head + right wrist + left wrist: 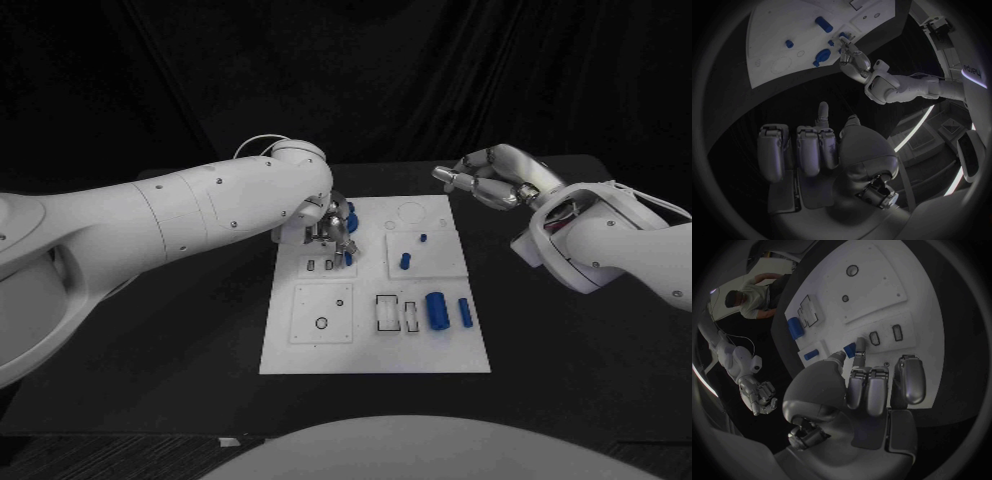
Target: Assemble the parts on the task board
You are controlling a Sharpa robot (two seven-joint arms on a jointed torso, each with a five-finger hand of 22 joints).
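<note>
White task board [375, 350] lies flat mid-desk on the black desk [577, 380], long side running away from the robot. Left robot hand [329, 228] is over the board's far-left area, fingers pointing down, thumb and a finger pinched on a small blue part [348, 222]; the left wrist view shows that same blue part [850, 350] caught at the fingertips just above the board, close to two small rectangular slots [886, 335]. Cannot tell whether the part touches the board. Right robot hand [490, 180] hangs off the board's far-right corner, over bare desk, fingers curled inward with nothing in them; the right wrist view confirms the fingers [807, 150] folded against the palm and empty. Loose parts on the board: a short blue cylinder [407, 262] near the middle, a tiny blue peg [423, 238] beyond it, and nearer the robot a blue cylinder [437, 312] beside a slimmer blue piece [464, 312], both to the right of a pair of black-outlined rectangular recesses [397, 313]. Two black-outlined round holes, one larger than the other, are in the near-left square plate.
</note>
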